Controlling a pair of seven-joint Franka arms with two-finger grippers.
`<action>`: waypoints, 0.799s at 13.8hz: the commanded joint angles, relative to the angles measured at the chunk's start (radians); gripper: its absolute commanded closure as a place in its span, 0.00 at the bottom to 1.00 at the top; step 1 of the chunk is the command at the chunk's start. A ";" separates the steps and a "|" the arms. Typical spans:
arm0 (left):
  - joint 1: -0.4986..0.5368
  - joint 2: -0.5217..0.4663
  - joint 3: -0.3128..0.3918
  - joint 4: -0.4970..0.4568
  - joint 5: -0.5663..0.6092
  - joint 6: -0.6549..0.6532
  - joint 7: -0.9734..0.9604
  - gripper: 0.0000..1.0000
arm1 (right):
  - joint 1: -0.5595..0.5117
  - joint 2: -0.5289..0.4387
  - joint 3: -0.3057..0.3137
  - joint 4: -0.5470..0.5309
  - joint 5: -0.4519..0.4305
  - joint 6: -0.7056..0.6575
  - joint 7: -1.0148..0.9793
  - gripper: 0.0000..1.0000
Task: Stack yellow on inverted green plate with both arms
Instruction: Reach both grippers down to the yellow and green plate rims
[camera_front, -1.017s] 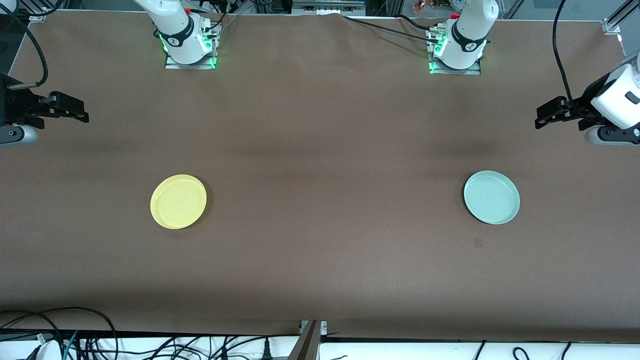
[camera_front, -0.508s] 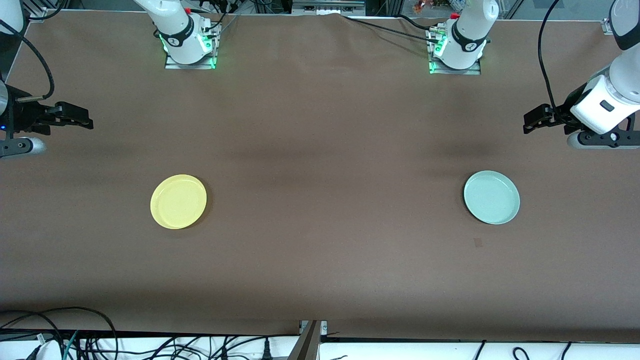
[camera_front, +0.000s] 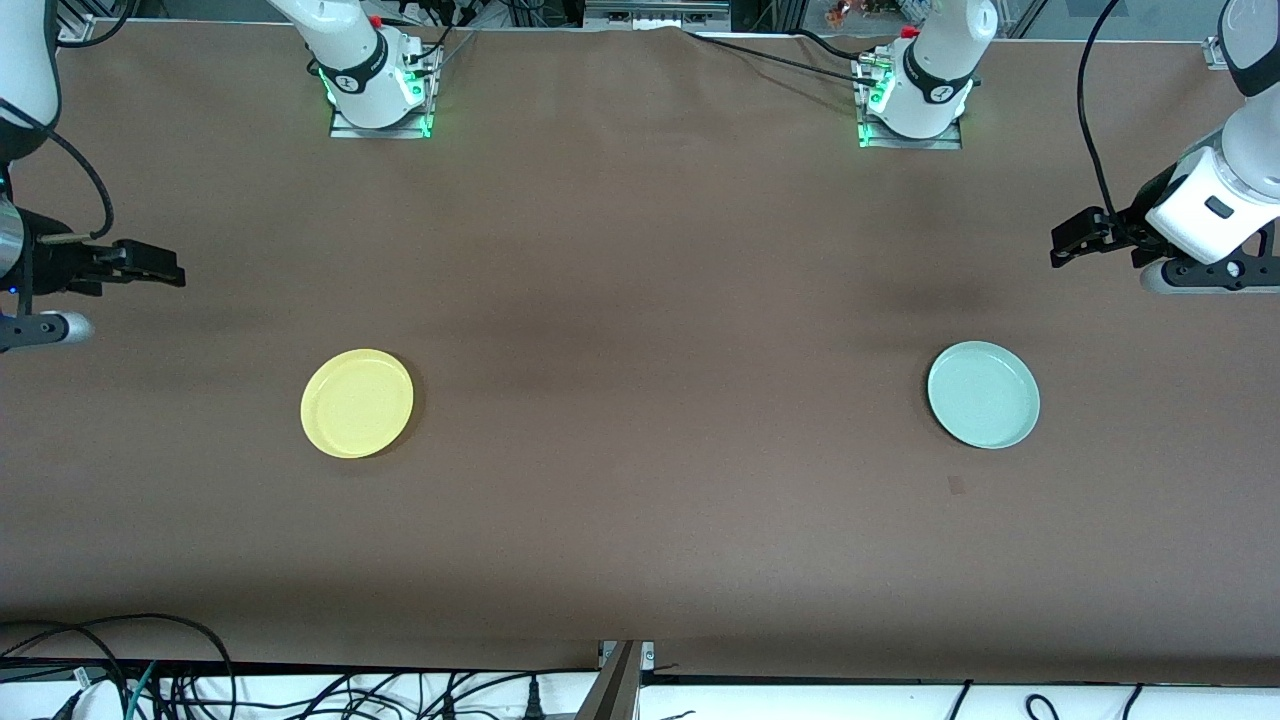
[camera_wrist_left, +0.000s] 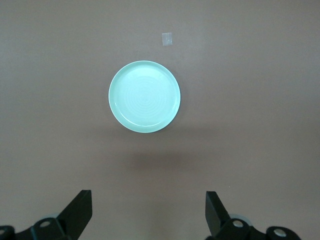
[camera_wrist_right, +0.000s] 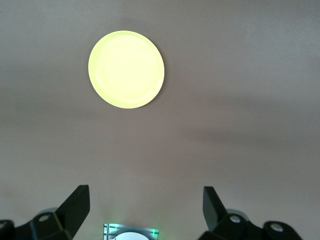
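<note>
Nothing was done yet when you looked. The green plate (camera_front: 983, 394) sat rim-up on the brown bench (camera_front: 640, 300), toward the left arm's end, not flipped. The yellow plate (camera_front: 357, 402) lay well apart, toward the right arm's end. Both were round, shallow, smooth and shiny. The left gripper (camera_wrist_left: 148, 212) and right gripper (camera_wrist_right: 145, 207) hung over bare bench, jaws wide apart, holding nothing.
</note>
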 joint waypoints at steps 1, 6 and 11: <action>0.005 -0.020 -0.007 -0.021 0.024 0.018 -0.005 0.00 | -0.011 0.031 0.003 -0.001 -0.012 0.035 -0.002 0.00; 0.007 -0.008 -0.005 -0.027 0.024 0.026 -0.005 0.00 | -0.035 0.114 0.003 -0.005 -0.002 0.081 0.002 0.00; 0.053 0.047 -0.005 -0.187 0.027 0.290 0.003 0.00 | -0.040 0.180 0.005 -0.152 0.007 0.327 0.009 0.00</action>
